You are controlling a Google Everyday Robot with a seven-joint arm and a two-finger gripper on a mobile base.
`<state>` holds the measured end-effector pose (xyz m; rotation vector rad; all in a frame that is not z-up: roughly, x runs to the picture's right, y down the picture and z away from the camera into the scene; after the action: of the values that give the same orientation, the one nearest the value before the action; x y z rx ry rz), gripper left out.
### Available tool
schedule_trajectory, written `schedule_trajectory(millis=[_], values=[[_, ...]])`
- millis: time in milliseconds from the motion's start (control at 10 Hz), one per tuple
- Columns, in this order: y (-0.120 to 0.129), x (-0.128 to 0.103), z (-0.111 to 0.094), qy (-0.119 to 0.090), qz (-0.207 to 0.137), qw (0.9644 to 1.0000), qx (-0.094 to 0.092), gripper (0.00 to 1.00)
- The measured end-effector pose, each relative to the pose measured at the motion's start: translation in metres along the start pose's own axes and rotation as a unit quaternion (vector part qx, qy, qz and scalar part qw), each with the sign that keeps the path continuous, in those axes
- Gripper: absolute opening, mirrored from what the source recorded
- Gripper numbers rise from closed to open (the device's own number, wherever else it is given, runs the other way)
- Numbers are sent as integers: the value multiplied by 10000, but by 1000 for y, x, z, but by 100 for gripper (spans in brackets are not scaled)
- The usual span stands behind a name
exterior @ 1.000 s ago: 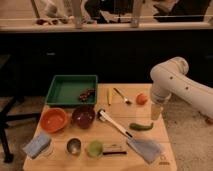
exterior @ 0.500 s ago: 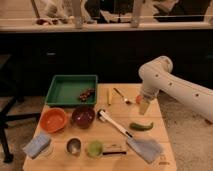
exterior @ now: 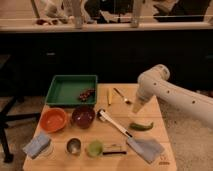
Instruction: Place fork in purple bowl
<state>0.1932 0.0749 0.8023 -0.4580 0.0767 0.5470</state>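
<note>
The fork (exterior: 121, 95) lies flat on the wooden table, right of centre near the back, its dark handle pointing away and its silvery head towards the front right. The purple bowl (exterior: 83, 116) stands empty left of centre, beside the orange bowl. My gripper (exterior: 136, 107) hangs from the white arm just right of the fork's head, pointing down, open and holding nothing. The fork and gripper look apart.
A green tray (exterior: 72, 90) with small dark bits sits at the back left. A yellow stick (exterior: 109, 96) lies left of the fork. Also here: orange bowl (exterior: 53, 120), white-handled spatula (exterior: 117, 127), green vegetable (exterior: 141, 126), steel cup (exterior: 74, 146), green cup (exterior: 95, 148), blue cloth (exterior: 39, 145).
The arm has swung left and down from the table's right edge towards the fork. The gripper now covers the small orange thing that showed earlier. Nothing on the table moved.
</note>
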Motion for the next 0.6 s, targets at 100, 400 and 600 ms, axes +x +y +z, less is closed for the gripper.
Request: schedule_trajectory(millis=[100,400,600], values=[[0,0,0,-19,0,10000,-11,80],[0,-1,0,-25,-3,10000,-20,80],[0,0,0,-30,1,10000,-11,80]])
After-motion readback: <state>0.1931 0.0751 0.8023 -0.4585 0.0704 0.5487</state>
